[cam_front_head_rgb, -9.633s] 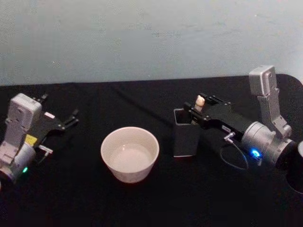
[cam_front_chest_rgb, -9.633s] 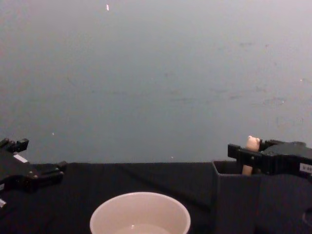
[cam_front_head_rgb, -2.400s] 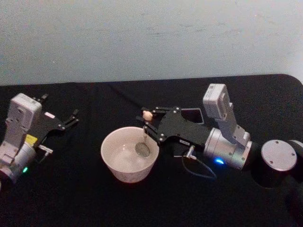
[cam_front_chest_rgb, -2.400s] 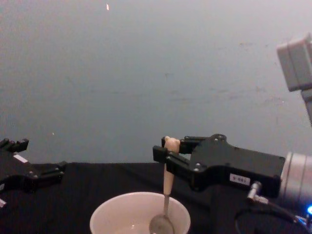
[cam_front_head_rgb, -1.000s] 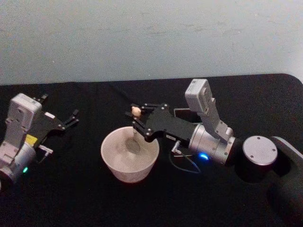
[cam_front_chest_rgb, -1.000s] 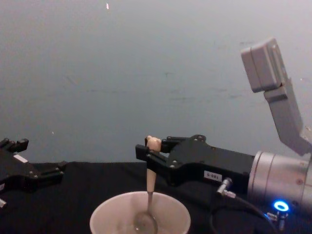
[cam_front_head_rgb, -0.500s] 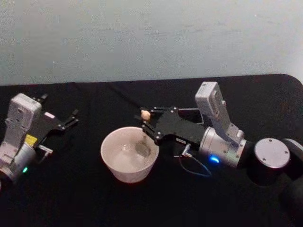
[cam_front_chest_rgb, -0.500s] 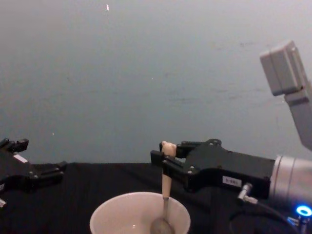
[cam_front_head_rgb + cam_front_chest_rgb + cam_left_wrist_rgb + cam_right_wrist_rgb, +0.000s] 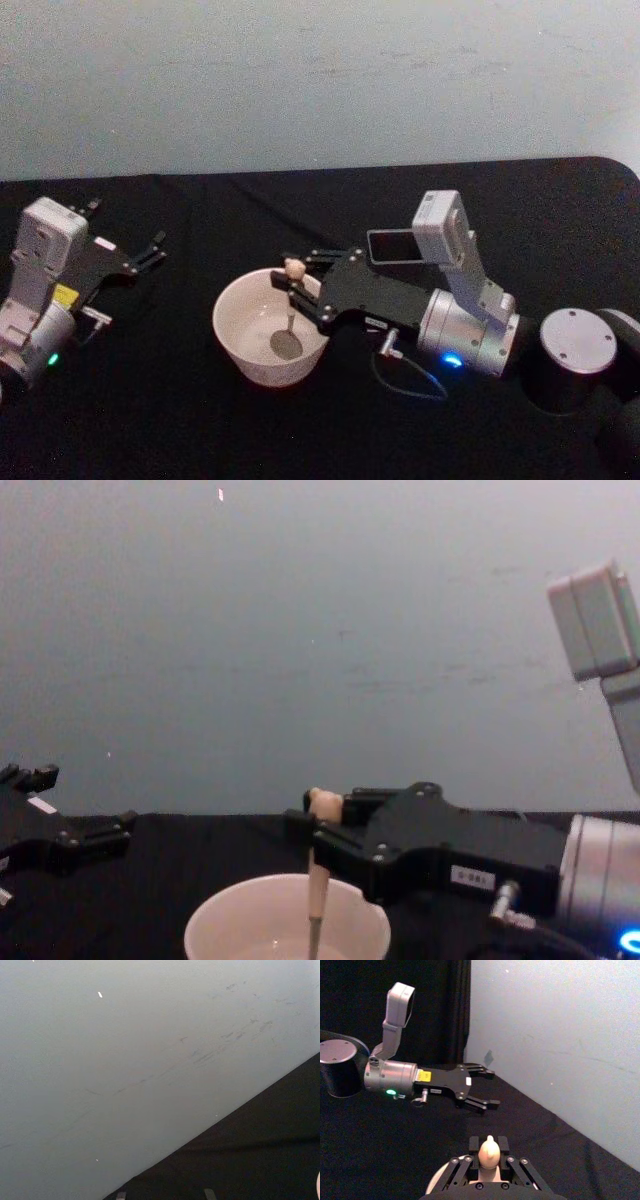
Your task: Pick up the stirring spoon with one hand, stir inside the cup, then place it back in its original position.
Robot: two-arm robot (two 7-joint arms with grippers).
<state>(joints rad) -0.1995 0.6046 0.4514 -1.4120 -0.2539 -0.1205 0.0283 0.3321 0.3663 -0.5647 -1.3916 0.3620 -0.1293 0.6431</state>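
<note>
One slim spoon (image 9: 290, 318), beige bear-head handle, bowl in cream cup (image 9: 225, 305), clamped by right hand (image 9: 297, 280); left hand (image 9: 128, 225) spread at left.

The black table (image 9: 180, 420) has a rounded far right corner and a faint crease running across its far half. A pale grey-blue wall (image 9: 300, 80) stands behind it, meeting its far edge. The wall bears a streak of faint dark scuffs (image 9: 210, 1055) and, high up, a small white fleck (image 9: 220, 494). In the right wrist view a black curtain (image 9: 457, 1010) hangs in upright folds against the wall's end.
</note>
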